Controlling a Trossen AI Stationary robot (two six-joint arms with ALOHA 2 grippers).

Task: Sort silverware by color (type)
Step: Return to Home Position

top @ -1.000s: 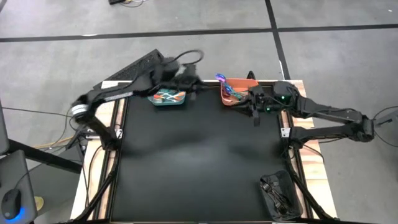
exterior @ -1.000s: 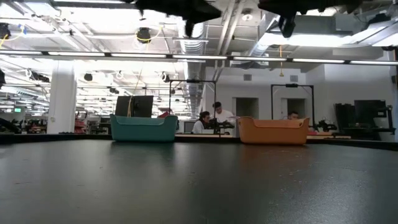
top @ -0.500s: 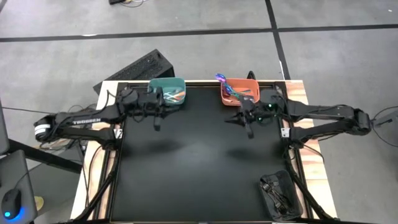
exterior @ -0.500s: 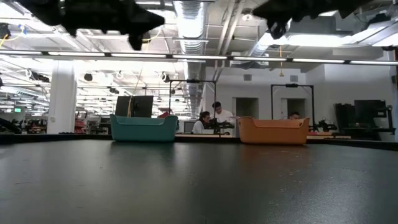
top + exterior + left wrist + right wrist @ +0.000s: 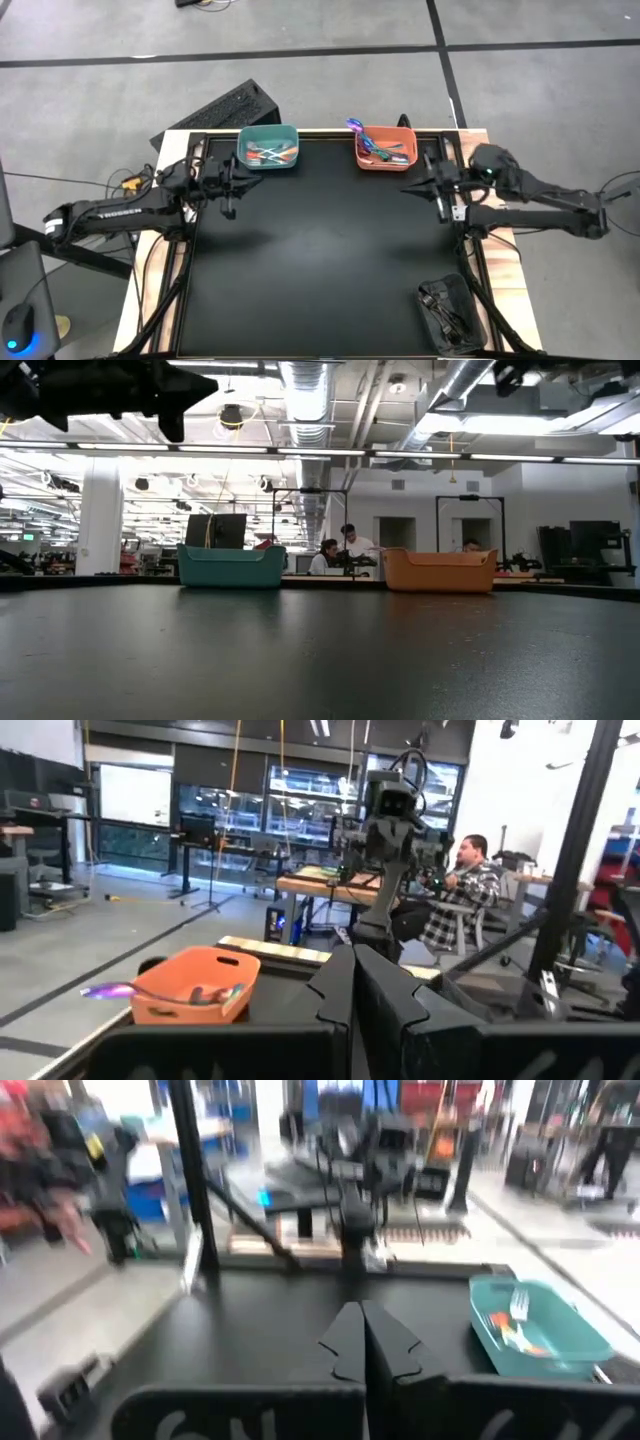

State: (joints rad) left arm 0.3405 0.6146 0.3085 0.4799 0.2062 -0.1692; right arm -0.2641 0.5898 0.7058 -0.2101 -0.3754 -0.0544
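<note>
The silverware lies in two bins at the table's far edge. Pieces with teal and orange handles lie in the teal bin [image 5: 268, 147] [image 5: 535, 1323]. Spoons with purple bowls lie in the orange bin [image 5: 386, 147] [image 5: 195, 985], and one spoon [image 5: 355, 125] sticks out over its far rim. My left gripper [image 5: 236, 183] [image 5: 352, 970] hovers near the table's left edge, just nearer than the teal bin, shut and holding nothing. My right gripper [image 5: 408, 186] [image 5: 362, 1330] hovers near the right edge, just nearer than the orange bin, also shut and holding nothing. Both point level across the table at each other.
A black pouch with cables [image 5: 450, 310] lies at the near right corner. A black box [image 5: 215, 112] rests beyond the far left corner. The black mat [image 5: 320, 260] stretches between the arms. People sit at desks [image 5: 345, 550] in the room behind.
My left gripper has drawn back from over the teal bin toward the table's left edge and sunk a little. My right gripper has left the orange bin, first coming slightly nearer, then going back toward the right edge.
</note>
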